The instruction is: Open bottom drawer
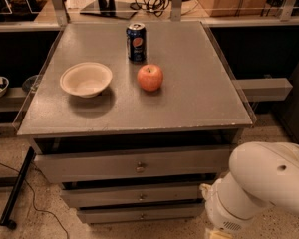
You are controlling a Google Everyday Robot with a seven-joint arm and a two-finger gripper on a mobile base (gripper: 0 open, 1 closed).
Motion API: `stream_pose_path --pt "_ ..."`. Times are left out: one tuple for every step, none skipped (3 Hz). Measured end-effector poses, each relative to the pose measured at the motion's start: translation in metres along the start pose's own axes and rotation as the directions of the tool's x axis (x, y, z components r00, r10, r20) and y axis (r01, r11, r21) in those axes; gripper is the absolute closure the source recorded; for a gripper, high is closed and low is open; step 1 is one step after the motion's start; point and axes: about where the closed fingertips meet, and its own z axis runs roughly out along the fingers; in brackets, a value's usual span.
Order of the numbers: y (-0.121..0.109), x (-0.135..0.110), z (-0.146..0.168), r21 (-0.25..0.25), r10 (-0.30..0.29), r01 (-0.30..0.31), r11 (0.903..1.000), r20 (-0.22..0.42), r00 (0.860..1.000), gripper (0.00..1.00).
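Not started: bottom drawer (114,214) looks shut, lowest under the counter (199,103), knob untouched. Arm (259,188) sits low right, beside it. Pincer is low in frame, fully open.

Hidden and cut off around the bottom drawer (139,214)

Right of that drawer, the white arm (261,188) covers its right end. We lose the arm at the picture's lower and right edges, but the gripper's fingers are in view. The drawer's knob (141,216) is small but we can make it out, and shadow fills the gap just above the drawer.
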Motion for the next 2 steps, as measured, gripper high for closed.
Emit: stream_pose_path --pt "-0.0191 -0.0010 0.0225 0.001 0.039 -0.039 0.9992 0.017 0.999 0.00" --pt "-0.0191 -0.0010 0.0225 0.001 0.039 -0.039 0.9992 0.017 0.999 0.00"
